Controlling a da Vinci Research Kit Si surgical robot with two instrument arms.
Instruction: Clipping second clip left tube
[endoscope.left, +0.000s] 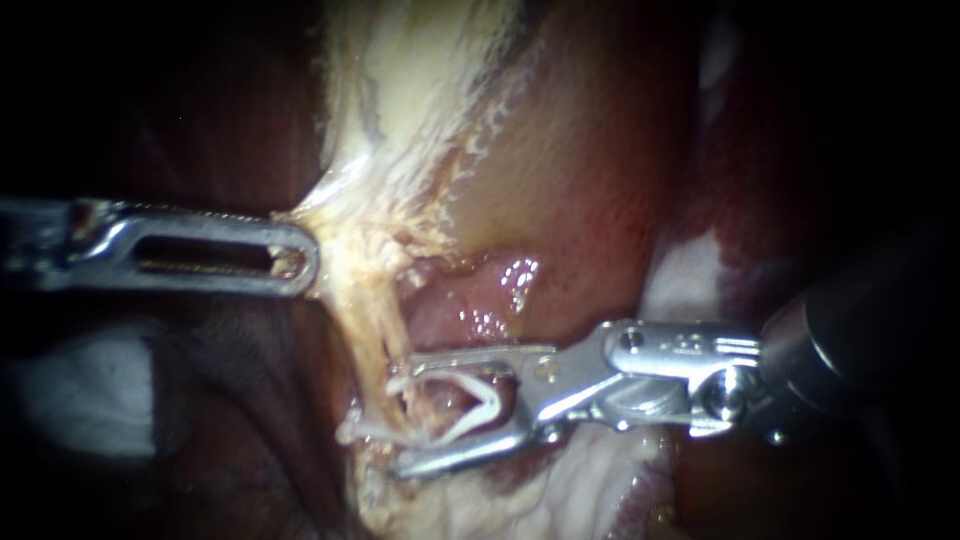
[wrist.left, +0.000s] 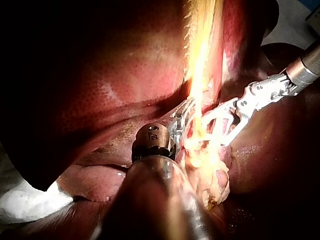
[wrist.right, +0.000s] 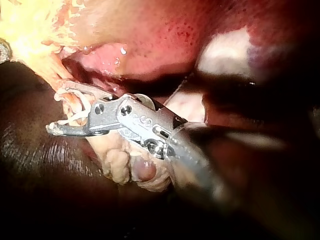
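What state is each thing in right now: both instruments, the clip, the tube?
left instrument: jaws shut on the pale tissue, which is tented taut.
right instrument: jaws wide apart, holding the clip from both sides.
clip: open, not yet squeezed, straddling the tube.
tube: intact, lying between the clip's legs.

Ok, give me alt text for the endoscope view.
The right instrument holds an open white clip in its jaws, set across a pale tube. The left instrument, entering from the left, has its jaws shut on pale tissue higher up, holding it taut.
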